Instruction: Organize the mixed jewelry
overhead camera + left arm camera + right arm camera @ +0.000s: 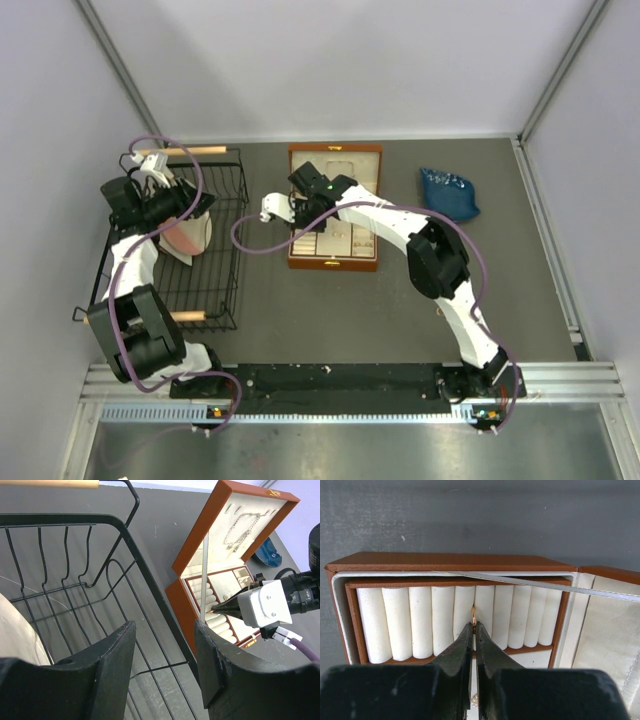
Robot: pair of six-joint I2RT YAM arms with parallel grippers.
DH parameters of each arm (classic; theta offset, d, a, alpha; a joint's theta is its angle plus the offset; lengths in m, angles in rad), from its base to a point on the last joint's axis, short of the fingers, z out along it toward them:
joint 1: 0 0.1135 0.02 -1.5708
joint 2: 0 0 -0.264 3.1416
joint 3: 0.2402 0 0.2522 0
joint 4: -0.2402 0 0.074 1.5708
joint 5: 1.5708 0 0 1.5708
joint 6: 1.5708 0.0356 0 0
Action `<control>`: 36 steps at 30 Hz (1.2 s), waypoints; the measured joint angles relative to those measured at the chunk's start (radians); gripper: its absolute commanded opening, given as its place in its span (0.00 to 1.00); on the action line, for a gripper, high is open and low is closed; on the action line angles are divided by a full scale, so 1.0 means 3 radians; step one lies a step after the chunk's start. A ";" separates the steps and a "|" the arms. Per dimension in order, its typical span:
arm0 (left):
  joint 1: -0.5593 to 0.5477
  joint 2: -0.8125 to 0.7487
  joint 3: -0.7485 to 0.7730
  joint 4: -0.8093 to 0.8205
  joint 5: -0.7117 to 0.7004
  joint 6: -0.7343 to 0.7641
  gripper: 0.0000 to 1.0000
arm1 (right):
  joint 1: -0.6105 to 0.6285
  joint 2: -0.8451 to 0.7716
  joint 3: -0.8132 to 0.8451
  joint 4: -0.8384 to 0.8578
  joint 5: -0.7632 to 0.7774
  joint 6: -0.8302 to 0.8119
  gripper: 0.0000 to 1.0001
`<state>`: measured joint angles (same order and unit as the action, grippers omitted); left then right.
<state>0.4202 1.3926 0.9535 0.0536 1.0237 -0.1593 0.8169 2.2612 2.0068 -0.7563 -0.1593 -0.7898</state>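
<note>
The brown wooden box (335, 262) stands open mid-table, its lid tilted back. My right gripper (473, 625) is shut on a tiny gold-coloured ring (473, 614), whose top edge sits in the slit between two cream rolls (442, 620) of the box (445, 560). In the top view this gripper (302, 228) hangs over the box's left side. A silvery chain necklace (242, 527) lies against the cream lining of the lid. My left gripper (165, 640) is open and holds nothing, above the black wire rack (60, 520), left of the box (200, 560).
The wire rack (215, 290) with wooden handles (195, 150) fills the left of the table and holds a cream, rounded object (188, 238). A blue bag (448, 192) lies right of the box. A thin white strap (204, 575) runs from lid to base.
</note>
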 measured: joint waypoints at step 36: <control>0.0078 0.0042 0.0000 0.0008 0.0084 0.0004 0.53 | 0.0085 0.0109 0.0253 -0.0202 0.0308 0.0029 0.24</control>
<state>0.4435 1.4052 0.9535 0.0559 1.0489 -0.1581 0.8425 2.2940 2.0827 -0.8169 -0.0669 -0.7811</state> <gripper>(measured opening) 0.528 0.229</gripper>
